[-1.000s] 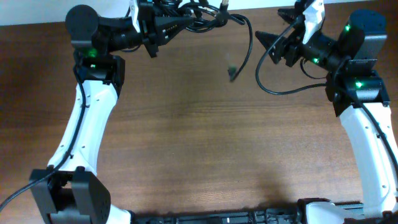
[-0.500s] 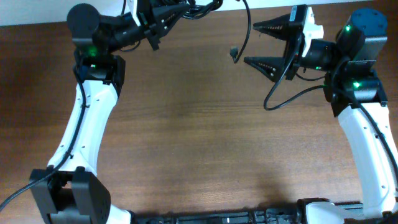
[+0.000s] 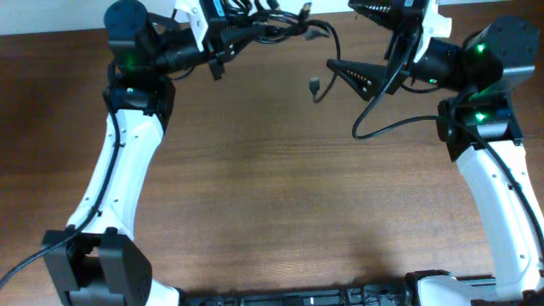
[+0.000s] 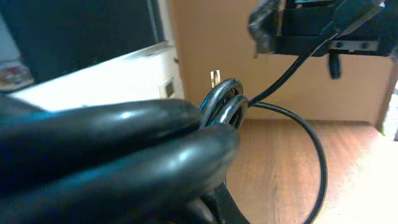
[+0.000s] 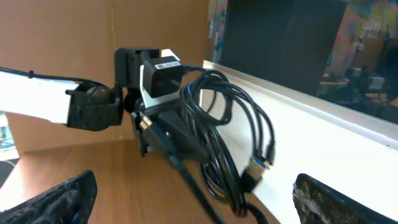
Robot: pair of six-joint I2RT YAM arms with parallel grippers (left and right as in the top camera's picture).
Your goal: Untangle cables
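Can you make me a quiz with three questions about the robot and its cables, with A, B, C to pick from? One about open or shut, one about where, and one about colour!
1. The right gripper is:
A. shut on a cable
B. shut on nothing
C. wide open

2. The bunch of cables is:
A. lying in a box
B. held by the left gripper
C. held by the right gripper

3. The cables are:
A. black
B. red
C. yellow

Answers:
1. C, because its two fingers stand far apart and grip nothing.
2. B, because the loops hang from its closed fingers.
3. A, because every strand in all the views is black.
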